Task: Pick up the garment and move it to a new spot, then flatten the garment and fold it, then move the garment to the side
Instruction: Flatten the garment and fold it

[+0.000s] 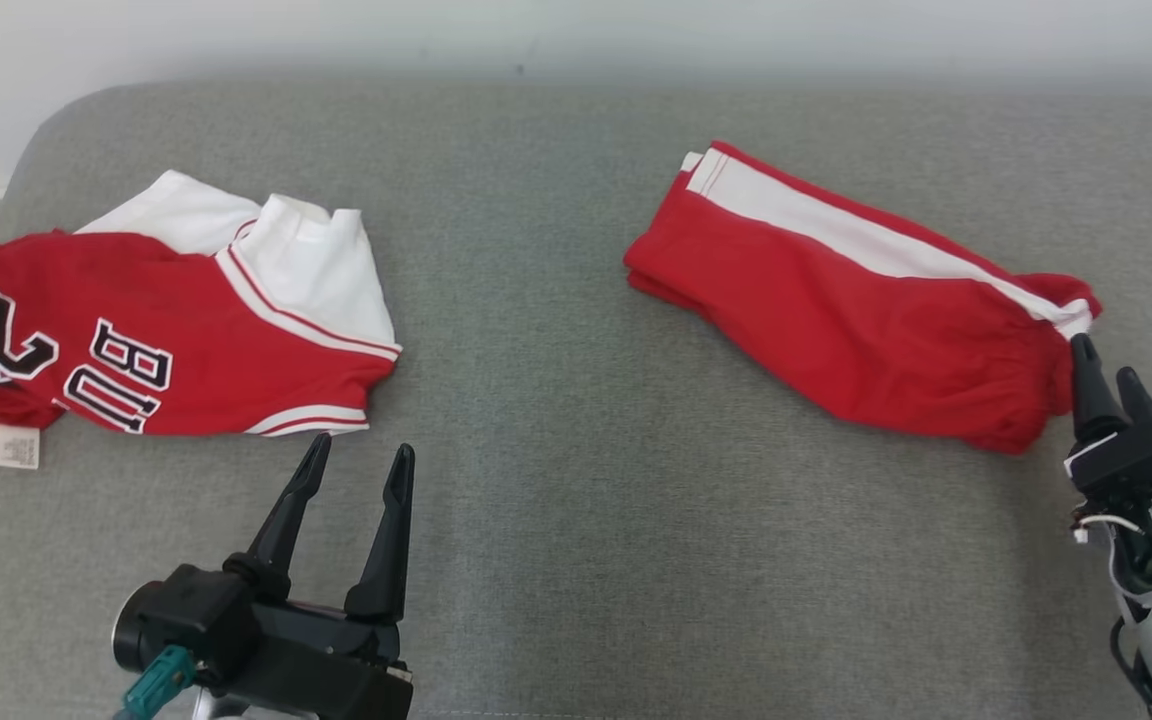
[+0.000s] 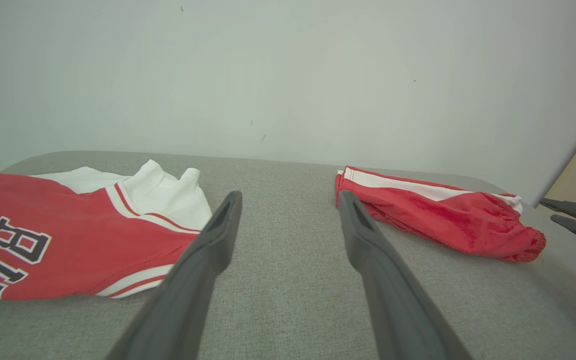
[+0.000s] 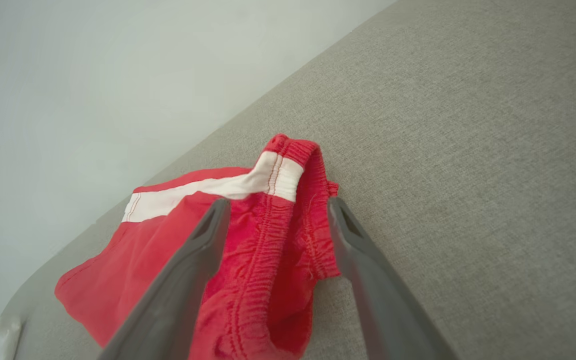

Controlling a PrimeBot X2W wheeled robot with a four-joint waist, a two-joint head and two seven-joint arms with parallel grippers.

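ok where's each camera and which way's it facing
head view: on the head, facing down over the cushion; left fingers lower left, right fingers lower right
left wrist view: left wrist, facing the wall along its open fingers, jersey beside
right wrist view: right wrist, along its open fingers at the shorts waistband
all three share the shorts

Open cushion between jersey and shorts

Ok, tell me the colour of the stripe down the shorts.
White stripe on red shorts; clearest in the head view.

Red shorts (white side stripe) lie folded, waistband rightward.
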